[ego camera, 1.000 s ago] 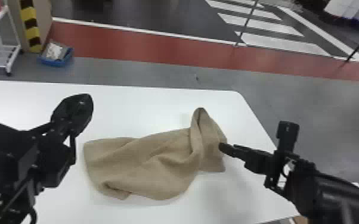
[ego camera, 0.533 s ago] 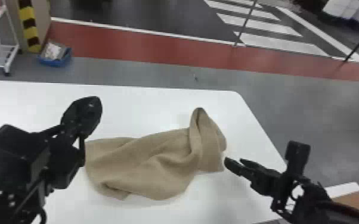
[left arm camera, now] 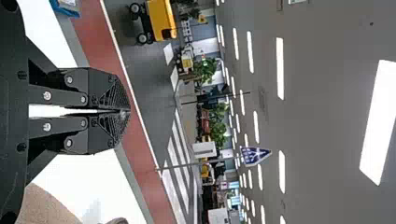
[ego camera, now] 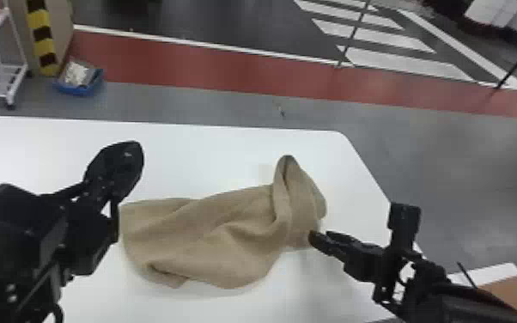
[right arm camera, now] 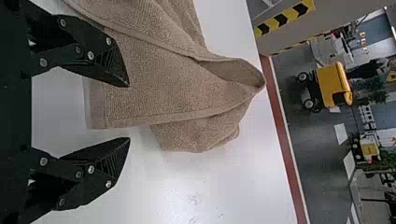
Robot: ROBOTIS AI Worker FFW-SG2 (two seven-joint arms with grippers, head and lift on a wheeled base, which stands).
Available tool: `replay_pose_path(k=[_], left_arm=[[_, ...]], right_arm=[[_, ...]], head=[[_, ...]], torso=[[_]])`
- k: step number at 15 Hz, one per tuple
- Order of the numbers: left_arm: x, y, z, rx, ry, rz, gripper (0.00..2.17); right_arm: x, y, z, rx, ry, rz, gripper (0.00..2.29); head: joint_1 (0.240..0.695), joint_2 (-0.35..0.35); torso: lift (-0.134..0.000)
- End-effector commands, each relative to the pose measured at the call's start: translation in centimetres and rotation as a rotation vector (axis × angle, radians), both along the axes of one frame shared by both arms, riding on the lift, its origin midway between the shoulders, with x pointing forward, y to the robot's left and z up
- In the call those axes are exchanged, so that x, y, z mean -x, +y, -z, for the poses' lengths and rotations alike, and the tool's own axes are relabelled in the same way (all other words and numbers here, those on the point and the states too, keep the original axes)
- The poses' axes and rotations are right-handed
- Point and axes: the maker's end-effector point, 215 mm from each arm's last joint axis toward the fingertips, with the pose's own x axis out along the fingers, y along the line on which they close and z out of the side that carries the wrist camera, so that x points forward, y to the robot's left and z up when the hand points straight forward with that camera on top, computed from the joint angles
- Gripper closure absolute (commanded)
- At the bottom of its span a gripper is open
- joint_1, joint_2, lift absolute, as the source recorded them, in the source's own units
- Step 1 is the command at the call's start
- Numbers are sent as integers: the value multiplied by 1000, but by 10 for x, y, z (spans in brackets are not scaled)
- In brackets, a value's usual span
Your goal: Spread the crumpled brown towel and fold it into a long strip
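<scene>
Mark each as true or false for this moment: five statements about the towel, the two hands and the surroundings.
1. The brown towel lies rumpled on the white table. True.
2. The left hand has its fingers spread wide. False: the left hand's fingers are closed together.
3. The right hand has its fingers apart. True.
4. The towel is folded into a neat long strip. False: the towel lies bunched, with loose folds.
5. The blue bin stands on the floor beyond the table. True.
</scene>
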Motion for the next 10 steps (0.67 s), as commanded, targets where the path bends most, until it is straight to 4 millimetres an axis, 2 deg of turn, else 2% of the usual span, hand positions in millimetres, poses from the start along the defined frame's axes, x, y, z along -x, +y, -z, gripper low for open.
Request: replay_pose_path(k=[1, 3, 5, 8, 10], left_arm=[[1, 1, -1, 4, -4, 0, 1075], [1, 1, -3, 8, -9, 0, 1075], [1, 2, -3, 6, -10, -2, 1075], [1, 2, -4, 8, -13, -1, 1075], [3, 2, -2, 11, -10, 0, 1075]], right_arm=[[3, 3, 7, 9, 35, -9, 593], [6, 4, 10, 12, 53, -11, 596], [8, 5, 12, 9, 69, -13, 846], [8, 12, 4, -4, 54, -25, 1467], [5, 12, -13, 1, 14, -24, 1511]], head=[[695, -350], [695, -350], [695, -350], [695, -350], [695, -350]], torso=[[-123], [-123], [-123], [-123], [-123]])
